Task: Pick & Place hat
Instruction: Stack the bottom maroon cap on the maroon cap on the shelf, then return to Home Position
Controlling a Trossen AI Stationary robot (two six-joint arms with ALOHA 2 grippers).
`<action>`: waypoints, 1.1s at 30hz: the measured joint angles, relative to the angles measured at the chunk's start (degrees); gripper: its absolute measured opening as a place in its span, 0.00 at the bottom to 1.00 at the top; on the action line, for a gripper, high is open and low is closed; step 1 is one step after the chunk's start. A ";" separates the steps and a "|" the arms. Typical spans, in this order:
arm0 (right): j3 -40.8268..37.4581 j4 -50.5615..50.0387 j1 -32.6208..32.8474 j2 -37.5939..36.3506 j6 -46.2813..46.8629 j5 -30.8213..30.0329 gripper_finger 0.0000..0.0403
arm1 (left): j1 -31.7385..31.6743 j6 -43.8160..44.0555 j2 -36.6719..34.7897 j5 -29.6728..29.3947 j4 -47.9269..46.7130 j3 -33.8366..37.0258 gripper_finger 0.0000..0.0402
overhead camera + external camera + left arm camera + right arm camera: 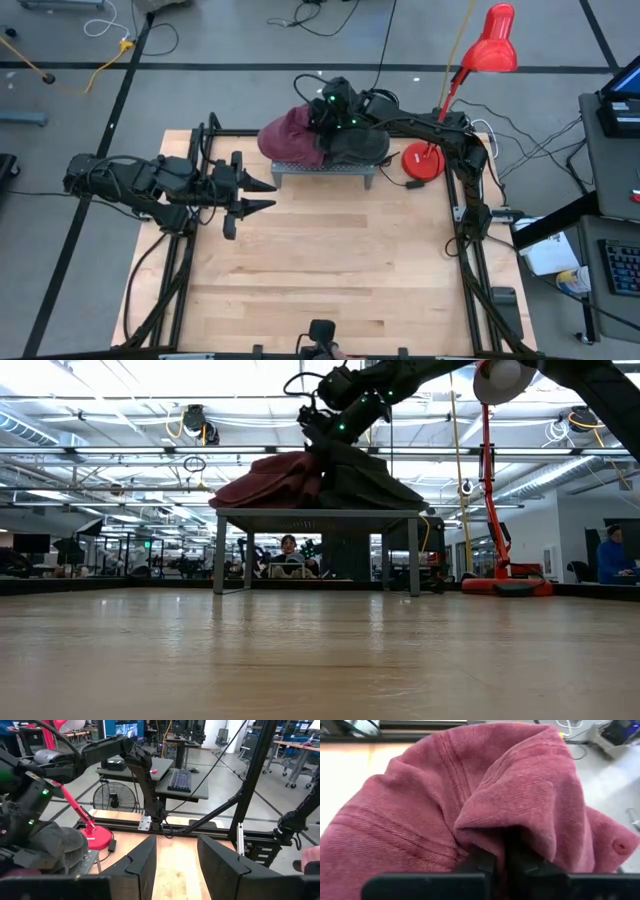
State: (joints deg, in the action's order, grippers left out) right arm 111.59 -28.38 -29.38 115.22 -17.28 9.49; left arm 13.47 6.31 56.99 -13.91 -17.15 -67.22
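A maroon hat (288, 138) lies on a small grey metal stand (322, 172) at the table's far middle, beside a dark grey hat (360, 143). In the low view the maroon hat (268, 480) and the dark hat (378, 485) both rest on the stand's top (315, 515). My right gripper (326, 112) reaches in from the right over the hats and is shut on the maroon hat (445, 805). My left gripper (262, 195) is open and empty above the table's left side; its wrist view (175, 865) shows it apart from the stand. My right gripper pinches a raised fold of the maroon hat's cloth (492, 832) between its two fingers (480, 862). The fingers come slanting down from above at the side of the hat next to the dark hat. The hat still rests on the stand's top, its cloth bunched over the fingertips.
A red desk lamp stands with its base (424, 160) right of the stand and its head (490, 45) beyond the table's far edge. Black frame rails run along the table's left (190, 230) and right (470, 240) sides. Bare wood (330, 270) lies nearer.
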 joint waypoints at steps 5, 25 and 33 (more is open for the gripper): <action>-0.08 -0.15 0.38 -0.25 -3.67 -3.36 0.10 | 0.00 0.04 0.00 -0.15 0.05 0.00 0.37; 0.09 -10.50 4.40 -10.70 0.83 -11.45 0.54 | 0.00 -1.97 -0.01 -6.78 0.90 0.00 0.37; -5.90 -11.35 7.61 -19.75 13.12 -6.46 0.53 | -0.02 -1.72 -0.02 -12.22 2.51 -0.02 0.37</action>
State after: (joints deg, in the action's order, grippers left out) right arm 105.70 -39.73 -21.77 95.47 -4.16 3.03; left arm 13.45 4.59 56.97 -26.13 -14.64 -67.24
